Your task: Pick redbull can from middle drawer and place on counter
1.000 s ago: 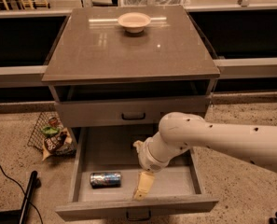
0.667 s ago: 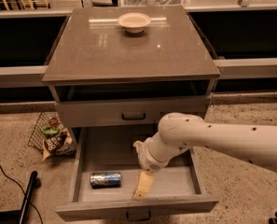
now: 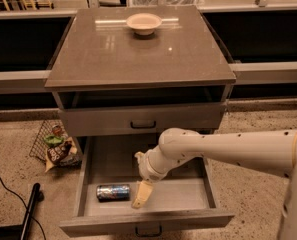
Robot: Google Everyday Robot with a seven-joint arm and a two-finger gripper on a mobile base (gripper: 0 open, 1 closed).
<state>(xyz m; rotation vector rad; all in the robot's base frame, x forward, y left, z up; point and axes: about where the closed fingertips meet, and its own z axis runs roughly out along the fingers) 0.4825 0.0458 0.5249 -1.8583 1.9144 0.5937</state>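
Near the front left corner of the middle drawer (image 3: 178, 196) lies the redbull can (image 3: 113, 192), on its side on the grey floor. Just right of it hangs the gripper (image 3: 141, 196) (how wide it is opened, I cannot tell). On the counter (image 3: 138, 59), near the back edge, stands a pale bowl (image 3: 144, 23).

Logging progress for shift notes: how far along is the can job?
Done: the middle drawer stands pulled open. In hand: the claw is low inside it, beside the redbull can, which lies on its side. Left: grasp, lift, place on the counter.
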